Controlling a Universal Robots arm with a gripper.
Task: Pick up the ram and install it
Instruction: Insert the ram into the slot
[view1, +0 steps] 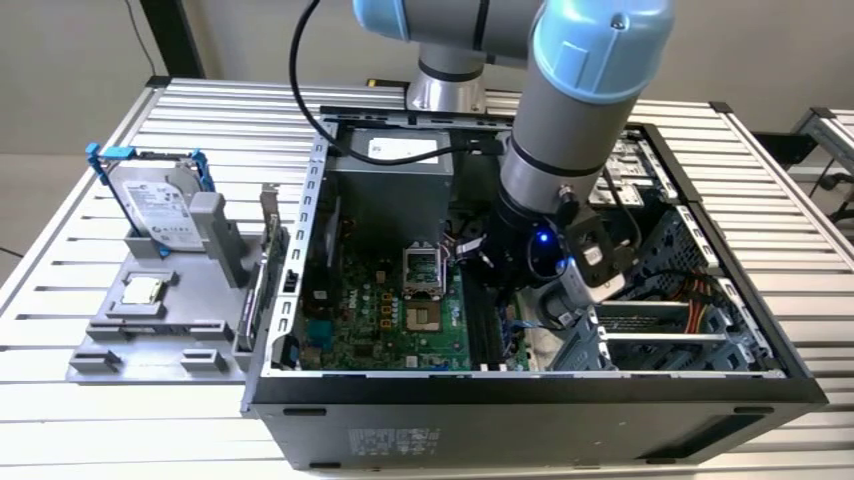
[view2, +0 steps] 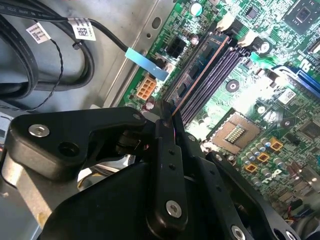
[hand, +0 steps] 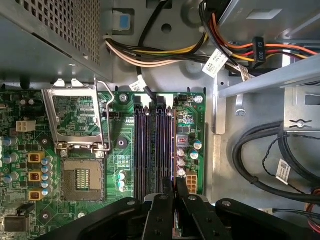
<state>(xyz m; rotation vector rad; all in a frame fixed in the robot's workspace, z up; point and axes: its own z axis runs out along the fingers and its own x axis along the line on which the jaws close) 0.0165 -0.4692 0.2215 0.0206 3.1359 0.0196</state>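
Note:
My gripper (view1: 505, 292) is down inside the open computer case (view1: 307, 300), over the memory slots (hand: 150, 150) of the green motherboard (view1: 360, 320). In both wrist views its black fingers (hand: 162, 210) stand close together, shut on the ram (hand: 174, 150). The ram shows edge-on as a thin line (view2: 200, 75) running out from the fingertips. It lies along the slot nearest the board's edge, and I cannot tell whether it is seated in that slot. The other slots beside it are bare.
An empty processor socket (hand: 82, 177) with its raised metal frame (hand: 75, 117) sits beside the slots. Cable bundles (hand: 165, 52) and the power supply (view1: 387, 150) crowd the far side. At the exterior view's left, a grey tray (view1: 147, 345) holds a blue-framed hard drive (view1: 154, 205) and a processor chip (view1: 143, 290).

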